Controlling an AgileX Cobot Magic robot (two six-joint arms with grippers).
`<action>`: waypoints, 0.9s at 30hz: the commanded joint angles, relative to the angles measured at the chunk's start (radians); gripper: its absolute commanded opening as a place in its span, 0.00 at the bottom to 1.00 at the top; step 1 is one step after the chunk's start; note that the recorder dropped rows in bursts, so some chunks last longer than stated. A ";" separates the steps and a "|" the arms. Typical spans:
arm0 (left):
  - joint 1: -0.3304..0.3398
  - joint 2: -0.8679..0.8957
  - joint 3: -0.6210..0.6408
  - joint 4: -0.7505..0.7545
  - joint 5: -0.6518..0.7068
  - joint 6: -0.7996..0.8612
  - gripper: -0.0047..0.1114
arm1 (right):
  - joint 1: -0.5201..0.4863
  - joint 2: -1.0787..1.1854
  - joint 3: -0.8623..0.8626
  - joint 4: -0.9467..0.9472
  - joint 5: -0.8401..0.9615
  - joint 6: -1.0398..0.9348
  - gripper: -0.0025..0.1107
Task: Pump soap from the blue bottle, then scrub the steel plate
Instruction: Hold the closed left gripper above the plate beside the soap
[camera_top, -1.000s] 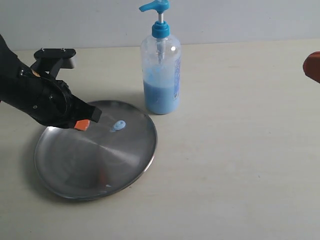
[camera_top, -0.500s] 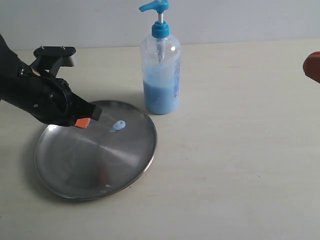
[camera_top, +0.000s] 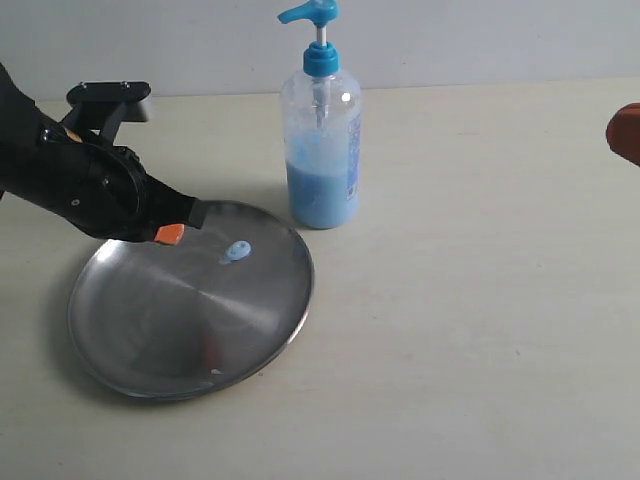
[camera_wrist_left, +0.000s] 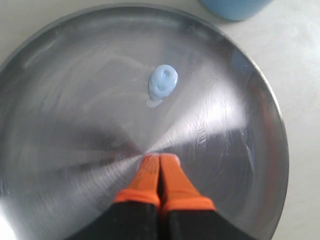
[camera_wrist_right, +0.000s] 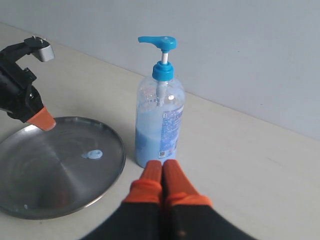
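The steel plate (camera_top: 150, 340) lies flat on the table's left side, and a small light-blue blob of soap (camera_top: 238, 251) sits on its far right part. The blue bottle (camera_top: 321, 150) stands upright just behind the plate's right rim, about half full. My left gripper (camera_top: 170, 234) hovers over the plate's far left part, shut and empty, a short way left of the soap. In the left wrist view its orange fingertips (camera_wrist_left: 160, 159) are pressed together above the plate (camera_wrist_left: 60, 125), the soap (camera_wrist_left: 163, 83) ahead of them. My right gripper (camera_wrist_right: 162, 167) is shut, empty, short of the bottle (camera_wrist_right: 160, 125).
The beige table (camera_top: 480, 320) runs to a pale wall at the back. An orange-red bit of the right arm (camera_top: 626, 132) shows at the exterior view's right edge. A tiny pale droplet (camera_top: 217, 372) lies near the plate's front rim.
My left gripper has lifted slightly and drawn a little toward the plate's far edge. Bottle, plate and soap blob have not moved.
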 joint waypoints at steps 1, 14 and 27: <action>-0.002 -0.001 -0.007 -0.011 0.001 0.001 0.04 | -0.002 -0.004 0.003 0.001 -0.015 -0.004 0.02; -0.002 -0.001 -0.007 -0.011 0.006 0.001 0.04 | -0.002 -0.004 0.003 0.003 -0.015 -0.004 0.02; -0.002 0.003 -0.007 -0.011 -0.003 0.001 0.04 | -0.002 -0.004 0.003 0.003 -0.002 -0.004 0.02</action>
